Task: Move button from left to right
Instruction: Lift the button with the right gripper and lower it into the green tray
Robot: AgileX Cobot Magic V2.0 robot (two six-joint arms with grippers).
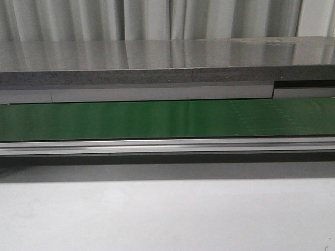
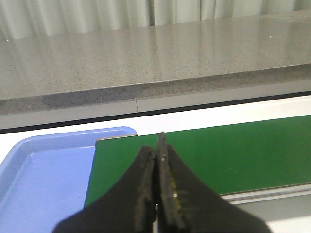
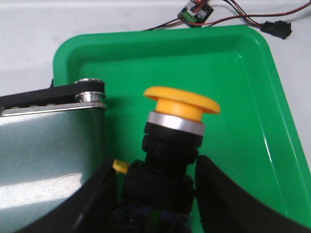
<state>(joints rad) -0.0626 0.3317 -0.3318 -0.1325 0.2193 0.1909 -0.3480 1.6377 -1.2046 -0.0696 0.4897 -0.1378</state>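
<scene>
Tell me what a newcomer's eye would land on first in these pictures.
The button, yellow cap up, sits between the right gripper's fingers above a green tray. The left gripper is shut and empty over a green belt, beside a blue tray.

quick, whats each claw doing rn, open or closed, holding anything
Left claw: closed, holding nothing, above the green belt.
Right claw: closed on the button, over the green tray.

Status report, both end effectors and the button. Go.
Left end effector shut, empty, over green belt. Right end effector shut on button, above green tray. Nothing blocking.
</scene>
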